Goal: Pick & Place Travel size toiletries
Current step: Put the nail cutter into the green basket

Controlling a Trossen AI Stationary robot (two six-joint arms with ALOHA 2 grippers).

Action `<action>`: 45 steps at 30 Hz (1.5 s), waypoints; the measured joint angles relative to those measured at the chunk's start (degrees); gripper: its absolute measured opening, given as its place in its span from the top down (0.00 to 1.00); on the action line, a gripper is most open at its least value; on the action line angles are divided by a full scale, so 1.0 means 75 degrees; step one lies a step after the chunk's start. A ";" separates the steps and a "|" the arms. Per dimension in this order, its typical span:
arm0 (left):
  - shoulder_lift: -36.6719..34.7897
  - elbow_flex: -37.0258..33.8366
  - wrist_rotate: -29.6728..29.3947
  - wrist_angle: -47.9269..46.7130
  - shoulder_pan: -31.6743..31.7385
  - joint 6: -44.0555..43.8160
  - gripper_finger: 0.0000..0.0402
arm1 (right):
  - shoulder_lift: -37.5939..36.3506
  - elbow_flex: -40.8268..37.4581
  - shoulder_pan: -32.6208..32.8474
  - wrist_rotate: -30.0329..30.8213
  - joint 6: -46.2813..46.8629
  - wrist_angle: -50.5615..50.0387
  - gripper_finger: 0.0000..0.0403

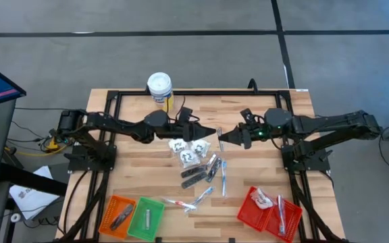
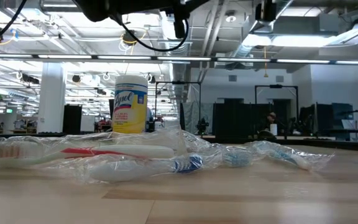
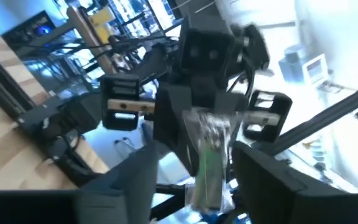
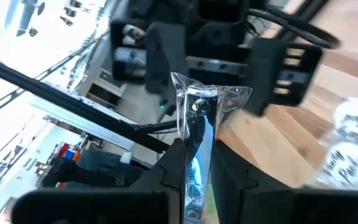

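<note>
My two grippers meet nose to nose high over the table's middle. My right gripper (image 1: 225, 137) (image 4: 194, 177) is shut on a slim stick in clear silvery wrap (image 4: 197, 134) (image 3: 210, 155). My left gripper (image 1: 211, 131) (image 3: 199, 183) is open, with one finger on either side of that stick and a gap between each finger and the wrap. The other travel size toiletries lie flat on the wood below. They include white sachets (image 1: 188, 152), dark narrow ones (image 1: 194, 177), silvery sticks (image 1: 213, 165) and wrapped toothbrushes (image 2: 104, 155). My right gripper pinches the wrapped stick between its two fingers, near its middle. The fingers come about level from the table's right. The stick lies across the fingertips, with one end toward the table's near edge. It is lifted clear of the table.
A white-lidded yellow canister (image 1: 159, 86) (image 2: 130, 104) stands at the table's far edge. Along the near edge are an orange basket (image 1: 111, 209) and a green basket (image 1: 139, 226) on the left, and a red basket (image 1: 248, 214) on the right, each with items in it.
</note>
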 joint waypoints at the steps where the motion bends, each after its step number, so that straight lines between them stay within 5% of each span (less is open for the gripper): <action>1: 0.0000 0.0000 0.0062 0.0055 0.0033 -0.0139 0.47 | 0.0000 0.0000 0.0000 0.0000 -0.0030 0.0077 0.90; 7: -0.0005 0.0000 0.0148 0.0571 0.0096 -0.0209 0.30 | 0.0000 0.0000 -0.0126 -0.0003 0.0015 0.0297 0.90; 12: -0.0003 0.0000 0.0148 0.0549 0.0096 -0.0165 0.27 | 0.0000 0.0000 -0.0271 -0.0003 0.0125 0.0331 0.90; 38: -0.0003 0.0009 0.0585 0.0557 0.0317 -0.0146 0.29 | 0.0799 0.0000 -0.0731 -0.0631 0.0676 0.1542 0.90; 45: -0.0003 0.0012 0.0585 0.0559 0.0332 -0.0105 0.42 | 0.0872 -0.0003 -0.0728 -0.0804 0.0798 0.1546 0.90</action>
